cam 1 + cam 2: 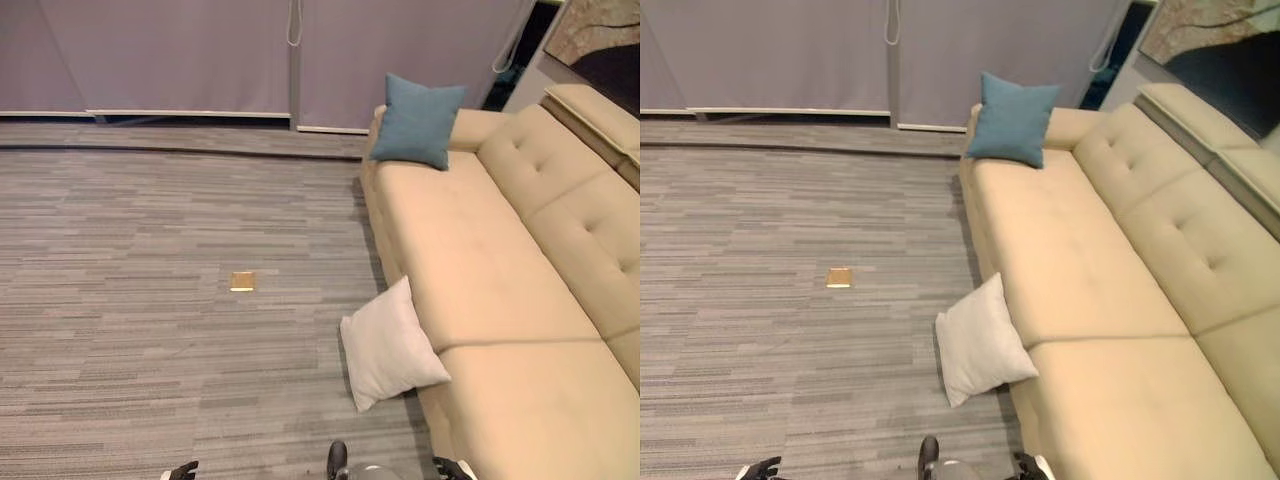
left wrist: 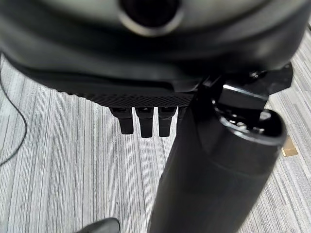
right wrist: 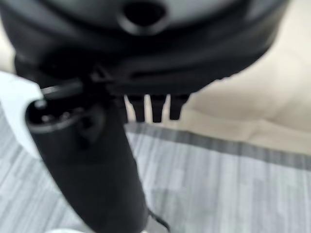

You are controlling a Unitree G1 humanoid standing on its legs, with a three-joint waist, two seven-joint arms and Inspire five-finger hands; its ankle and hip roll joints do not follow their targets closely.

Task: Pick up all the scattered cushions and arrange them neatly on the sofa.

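A white cushion (image 1: pixel 388 345) stands on the carpet, leaning against the front of the beige sofa (image 1: pixel 480 260). A teal cushion (image 1: pixel 416 121) is propped upright at the sofa's far end, against the armrest. My left hand (image 1: pixel 183 470) hangs low at the near edge, well left of the white cushion. In its wrist view the fingers (image 2: pixel 141 124) hang straight with nothing in them. My right hand (image 1: pixel 455 468) hangs just before the sofa's near seat. Its fingers (image 3: pixel 155 109) are straight and hold nothing, with the white cushion (image 3: pixel 14 107) close beside the thumb.
Grey striped carpet (image 1: pixel 150 300) stretches to the left of the sofa. A small brass floor plate (image 1: pixel 242 281) lies flat in it. Grey curtains (image 1: pixel 180 55) close off the far wall. The sofa's long seat is bare apart from the teal cushion.
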